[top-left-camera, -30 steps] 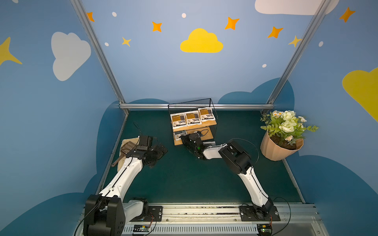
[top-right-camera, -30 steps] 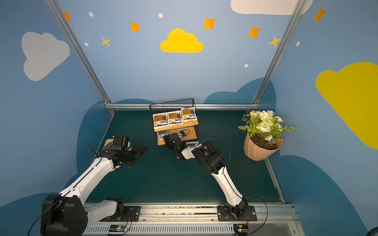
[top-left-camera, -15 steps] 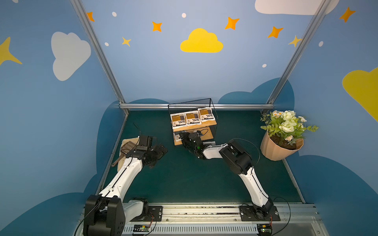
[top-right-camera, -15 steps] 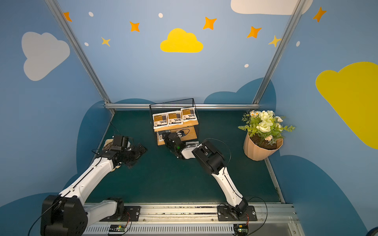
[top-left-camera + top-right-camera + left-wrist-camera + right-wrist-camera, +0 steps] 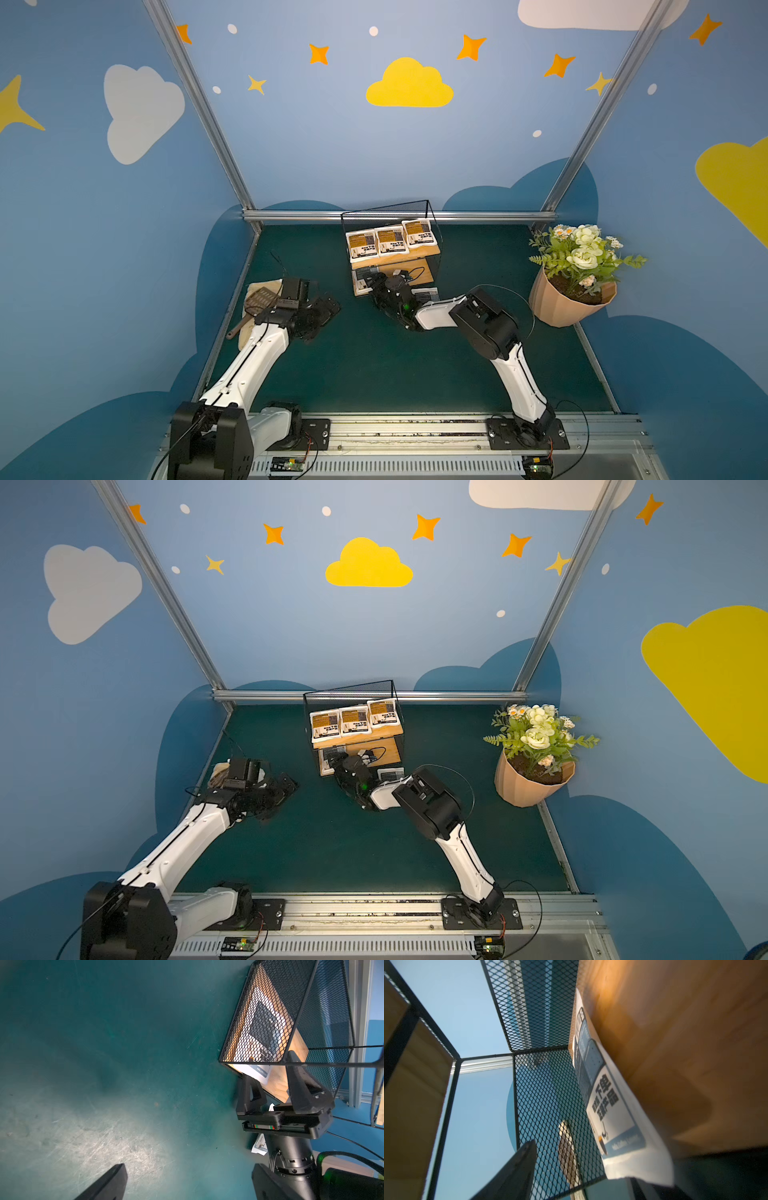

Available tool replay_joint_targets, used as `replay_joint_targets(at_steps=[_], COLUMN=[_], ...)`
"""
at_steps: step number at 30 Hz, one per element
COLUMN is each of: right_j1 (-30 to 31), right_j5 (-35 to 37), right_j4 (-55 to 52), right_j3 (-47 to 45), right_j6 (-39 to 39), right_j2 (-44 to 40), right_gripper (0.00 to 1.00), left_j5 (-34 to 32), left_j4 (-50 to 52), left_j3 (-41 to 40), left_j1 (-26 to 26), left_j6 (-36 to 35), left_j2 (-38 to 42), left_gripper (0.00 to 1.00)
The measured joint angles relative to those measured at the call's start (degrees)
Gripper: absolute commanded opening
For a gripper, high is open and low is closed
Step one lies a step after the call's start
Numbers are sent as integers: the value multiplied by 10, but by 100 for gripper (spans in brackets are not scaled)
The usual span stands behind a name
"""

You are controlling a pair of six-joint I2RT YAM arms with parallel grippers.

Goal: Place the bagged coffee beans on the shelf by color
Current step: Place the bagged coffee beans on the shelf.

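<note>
In both top views the shelf (image 5: 399, 258) (image 5: 358, 739) stands at the back centre. Three orange-panel bagged coffee beans (image 5: 390, 241) (image 5: 354, 721) lie side by side on its upper board. A grey-blue bag (image 5: 360, 281) (image 5: 612, 1115) (image 5: 257, 1070) lies on the lower board. My right gripper (image 5: 376, 282) (image 5: 269, 1066) is open, its fingers on either side of that bag's near edge. Another grey-blue bag (image 5: 428, 296) (image 5: 392, 774) rests on the mat, partly hidden by the right arm. My left gripper (image 5: 322, 311) (image 5: 189, 1165) hangs open and empty over the mat.
A tan flowerpot (image 5: 569, 299) with white flowers stands at the right. A cream glove (image 5: 266, 286) and a brown slotted tool (image 5: 259, 301) lie by the left wall behind the left arm. Black mesh (image 5: 542, 1093) closes the shelf's back and sides.
My right gripper has gone from shut to open at the lower board, letting go of the grey-blue bag there. The left arm has stayed still.
</note>
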State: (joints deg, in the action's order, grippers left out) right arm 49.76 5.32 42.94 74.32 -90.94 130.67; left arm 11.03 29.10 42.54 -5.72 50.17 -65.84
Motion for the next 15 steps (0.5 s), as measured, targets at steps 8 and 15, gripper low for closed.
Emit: replay_joint_targets(at_steps=[8,15], right_j1=[-4,-12], right_j5=[0,-7], right_j4=[-25,-132], right_j3=[20,75], right_j6=[-5,-6], right_j2=[0,-1], right_gripper=[81,82], left_j5=[6,8], left_j4=[-2,-3], left_j3=[0,0], left_j1=[0,0], left_j6=[0,2], left_j2=[5,6], left_gripper=[100,100])
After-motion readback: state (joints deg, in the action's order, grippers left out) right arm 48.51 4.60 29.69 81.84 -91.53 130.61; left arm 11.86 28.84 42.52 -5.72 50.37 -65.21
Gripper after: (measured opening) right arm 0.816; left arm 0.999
